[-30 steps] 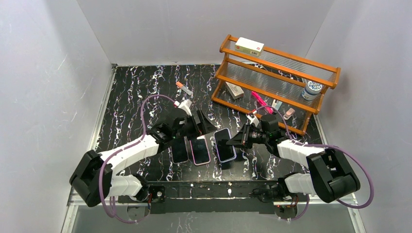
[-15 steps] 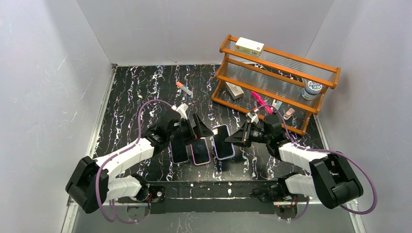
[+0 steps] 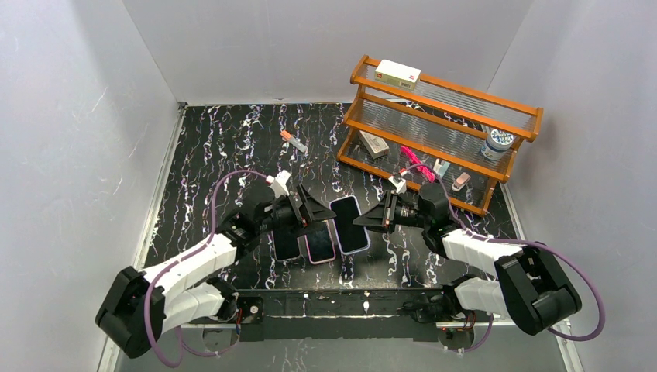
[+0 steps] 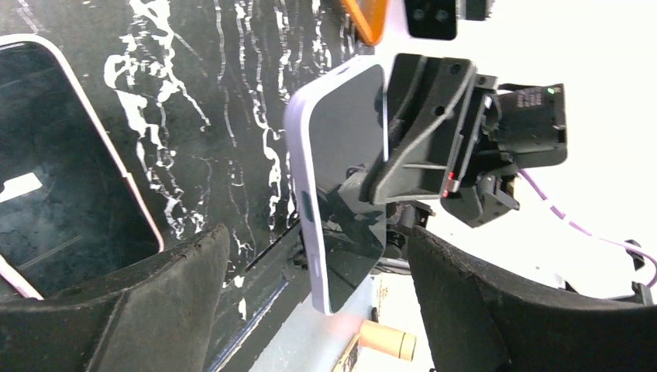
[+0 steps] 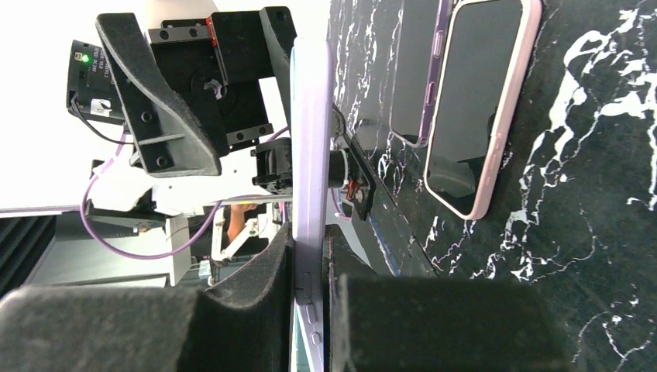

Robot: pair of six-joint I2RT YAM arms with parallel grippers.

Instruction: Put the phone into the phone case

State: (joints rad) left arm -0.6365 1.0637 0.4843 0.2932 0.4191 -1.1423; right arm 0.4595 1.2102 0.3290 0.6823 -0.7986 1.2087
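My right gripper (image 3: 373,219) is shut on one end of a lavender phone (image 3: 349,225) and holds it tilted above the table; its edge shows between the pads in the right wrist view (image 5: 310,155). My left gripper (image 3: 316,211) is open just left of the phone, its fingers (image 4: 116,302) either side of the phone's free end (image 4: 341,186) without touching. A pink-rimmed case (image 3: 319,245) lies flat below, also seen in the right wrist view (image 5: 476,108). A purple-edged dark slab (image 3: 285,242), phone or case, lies beside it.
An orange wooden rack (image 3: 434,132) with small items stands at the back right. A small orange-capped tube (image 3: 293,141) lies at the back middle. The table's near edge rail (image 3: 333,298) runs just below the phones.
The right gripper has carried the phone a little left and away from the near edge. The left arm has drawn back left, its open fingers now beside the phone.
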